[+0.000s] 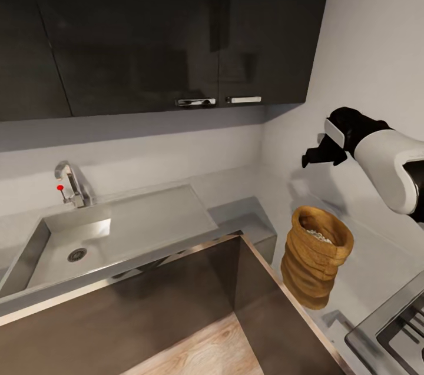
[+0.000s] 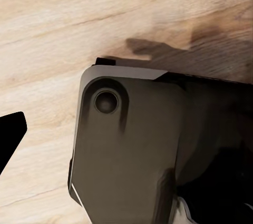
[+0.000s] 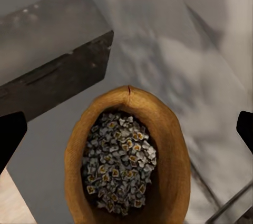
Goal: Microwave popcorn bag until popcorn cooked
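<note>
I'm hovering the right gripper (image 1: 312,157) above the popcorn bag (image 1: 315,254), jaws spread wide, nothing pinched. The bag's sitting upright on the steel surface (image 1: 377,269) near the corner, popcorn (image 3: 120,162) heaped inside. Left arm's hanging over the wood floor (image 2: 63,23), can't tell its jaws

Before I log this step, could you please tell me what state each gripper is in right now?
Left gripper: cannot be told from these pictures.
Right gripper: open, empty, above the popcorn bag.
</note>
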Tool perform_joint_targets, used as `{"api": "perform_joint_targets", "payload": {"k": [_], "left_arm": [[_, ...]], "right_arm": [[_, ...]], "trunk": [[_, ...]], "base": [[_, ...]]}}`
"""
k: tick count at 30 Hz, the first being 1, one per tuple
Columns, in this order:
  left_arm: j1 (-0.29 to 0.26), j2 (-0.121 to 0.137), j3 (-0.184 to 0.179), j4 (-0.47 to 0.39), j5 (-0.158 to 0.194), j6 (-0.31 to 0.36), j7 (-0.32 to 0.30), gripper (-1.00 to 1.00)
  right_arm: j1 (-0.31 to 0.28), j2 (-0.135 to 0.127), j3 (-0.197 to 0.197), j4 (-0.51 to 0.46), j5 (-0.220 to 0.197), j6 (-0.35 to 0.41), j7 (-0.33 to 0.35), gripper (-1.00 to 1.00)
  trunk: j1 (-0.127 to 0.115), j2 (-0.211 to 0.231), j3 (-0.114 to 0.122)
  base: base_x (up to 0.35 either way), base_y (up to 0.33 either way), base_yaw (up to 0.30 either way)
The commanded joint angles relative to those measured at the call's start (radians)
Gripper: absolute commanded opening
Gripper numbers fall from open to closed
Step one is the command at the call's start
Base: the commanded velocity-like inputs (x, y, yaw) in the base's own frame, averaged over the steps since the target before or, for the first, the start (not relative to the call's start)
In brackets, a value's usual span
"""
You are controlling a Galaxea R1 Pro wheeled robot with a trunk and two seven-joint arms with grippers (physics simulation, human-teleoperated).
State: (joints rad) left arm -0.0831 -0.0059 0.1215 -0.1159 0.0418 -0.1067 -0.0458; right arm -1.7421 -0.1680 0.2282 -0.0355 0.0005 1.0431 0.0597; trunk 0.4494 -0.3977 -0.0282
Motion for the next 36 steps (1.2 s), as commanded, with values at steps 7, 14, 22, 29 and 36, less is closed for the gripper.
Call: {"api": "perform_joint_targets", "payload": {"k": [7, 14, 22, 29, 36], "left_arm": [[-0.001, 0.000, 0.006, 0.001, 0.004, -0.003, -0.005, 1.00], [-0.001, 0.000, 0.006, 0.001, 0.003, -0.003, -0.005, 1.00], [-0.001, -0.002, 0.005, 0.001, 0.002, -0.003, -0.005, 1.00], [-0.001, -0.002, 0.005, 0.001, 0.002, -0.003, -0.005, 1.00], [0.000, -0.002, 0.004, 0.001, 0.002, -0.003, -0.005, 1.00]], "right_arm": [[0.026, -0.019, 0.009, -0.003, -0.001, 0.004, 0.006, 1.00], [0.070, -0.054, 0.010, -0.003, -0.002, 0.004, 0.008, 1.00], [0.132, -0.077, 0.008, -0.004, -0.002, 0.004, 0.008, 1.00], [0.159, -0.099, 0.008, -0.004, -0.001, 0.004, 0.008, 1.00], [0.202, -0.116, 0.010, -0.006, -0.001, 0.004, 0.009, 1.00]], "trunk": [[0.001, -0.002, -0.002], [0.001, -0.002, -0.002], [0.001, -0.002, -0.002], [0.001, -0.002, -0.002], [0.001, -0.002, -0.002]], "base": [[0.001, -0.001, 0.000], [0.000, 0.000, 0.000], [0.000, 0.000, 0.000], [0.000, 0.000, 0.000], [0.000, 0.000, 0.000]]}}
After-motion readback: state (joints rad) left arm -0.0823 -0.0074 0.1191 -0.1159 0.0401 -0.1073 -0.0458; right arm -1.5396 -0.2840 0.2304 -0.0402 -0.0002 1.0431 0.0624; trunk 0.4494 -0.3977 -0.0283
